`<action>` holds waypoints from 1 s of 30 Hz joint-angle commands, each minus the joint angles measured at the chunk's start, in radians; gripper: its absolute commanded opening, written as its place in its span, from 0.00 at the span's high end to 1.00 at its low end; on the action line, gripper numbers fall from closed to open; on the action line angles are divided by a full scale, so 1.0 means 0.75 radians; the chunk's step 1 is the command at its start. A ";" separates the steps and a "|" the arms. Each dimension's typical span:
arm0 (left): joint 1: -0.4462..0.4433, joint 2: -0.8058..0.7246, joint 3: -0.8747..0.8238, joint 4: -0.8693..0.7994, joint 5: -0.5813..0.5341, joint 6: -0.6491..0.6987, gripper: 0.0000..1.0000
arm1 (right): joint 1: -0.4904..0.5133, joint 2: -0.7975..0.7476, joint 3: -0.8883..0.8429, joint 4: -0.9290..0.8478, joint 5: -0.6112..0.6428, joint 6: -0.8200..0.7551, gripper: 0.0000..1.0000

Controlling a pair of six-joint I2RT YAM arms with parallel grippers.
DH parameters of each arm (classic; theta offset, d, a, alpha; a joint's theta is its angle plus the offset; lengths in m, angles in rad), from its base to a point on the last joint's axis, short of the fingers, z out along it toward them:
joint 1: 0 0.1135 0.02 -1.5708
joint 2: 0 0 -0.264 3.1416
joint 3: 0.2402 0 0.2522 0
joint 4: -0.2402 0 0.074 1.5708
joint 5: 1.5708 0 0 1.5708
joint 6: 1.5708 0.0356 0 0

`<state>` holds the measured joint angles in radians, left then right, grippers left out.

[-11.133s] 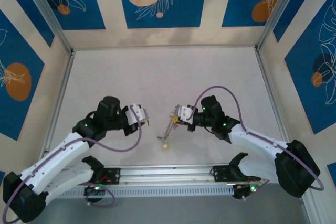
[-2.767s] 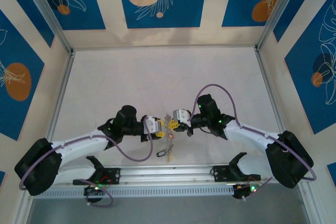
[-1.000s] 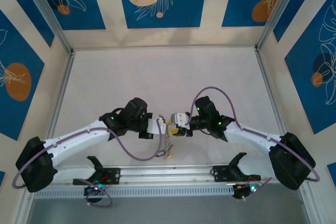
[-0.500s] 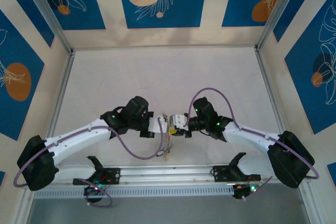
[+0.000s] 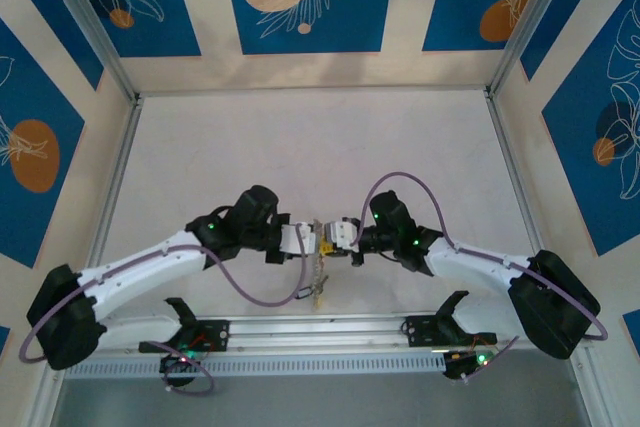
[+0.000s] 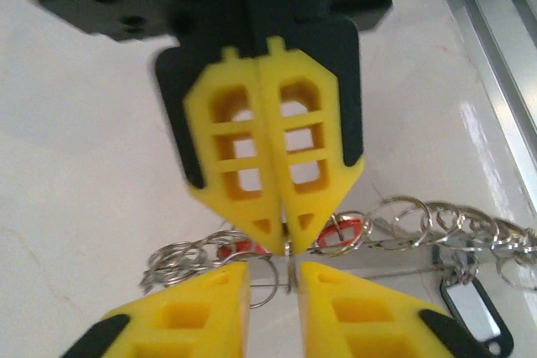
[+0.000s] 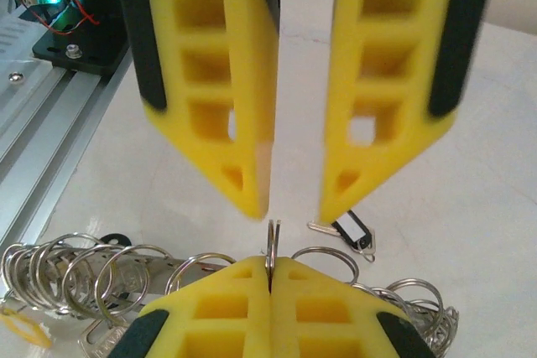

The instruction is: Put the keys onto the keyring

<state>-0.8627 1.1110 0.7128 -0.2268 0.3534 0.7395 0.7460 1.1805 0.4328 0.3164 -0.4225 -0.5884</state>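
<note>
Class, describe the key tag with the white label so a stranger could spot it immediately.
Find the long metal rail. Toward it runs a string of silvery wire rings, and the tag sits at that end. Its dark oblong frame around a white label sets it apart from the round rings.

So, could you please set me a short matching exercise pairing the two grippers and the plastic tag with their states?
1. left gripper
2. right gripper
3. plastic tag

A. black-framed, lying on the table
B. shut on the keyring
C. open, fingers apart

Pairs: 1-C, 2-B, 3-A.
</note>
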 commanded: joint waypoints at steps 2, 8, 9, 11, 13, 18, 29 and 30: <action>-0.009 -0.145 -0.162 0.172 -0.043 -0.076 0.69 | -0.010 -0.057 -0.087 0.175 -0.058 0.058 1.00; -0.007 -0.161 -0.263 0.356 0.017 -0.127 0.67 | -0.035 -0.072 -0.136 0.322 -0.142 0.103 1.00; -0.009 -0.153 -0.268 0.372 0.026 -0.129 0.67 | -0.038 -0.070 -0.140 0.336 -0.153 0.104 1.00; -0.008 -0.128 -0.269 0.397 0.047 -0.133 0.67 | -0.040 -0.067 -0.147 0.361 -0.174 0.102 1.00; -0.009 -0.110 -0.269 0.424 0.066 -0.137 0.67 | -0.040 -0.063 -0.153 0.386 -0.180 0.104 1.00; -0.007 -0.091 -0.283 0.503 0.125 -0.150 0.68 | -0.039 -0.056 -0.154 0.404 -0.180 0.103 1.00; -0.007 -0.040 -0.292 0.518 0.105 -0.152 0.74 | -0.044 -0.046 -0.146 0.411 -0.181 0.104 1.00; -0.009 -0.039 -0.293 0.519 0.105 -0.149 0.74 | -0.044 -0.046 -0.145 0.408 -0.183 0.103 1.00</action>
<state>-0.8627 1.0756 0.5079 0.1413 0.4213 0.6338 0.7193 1.1484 0.3248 0.5751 -0.5247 -0.5194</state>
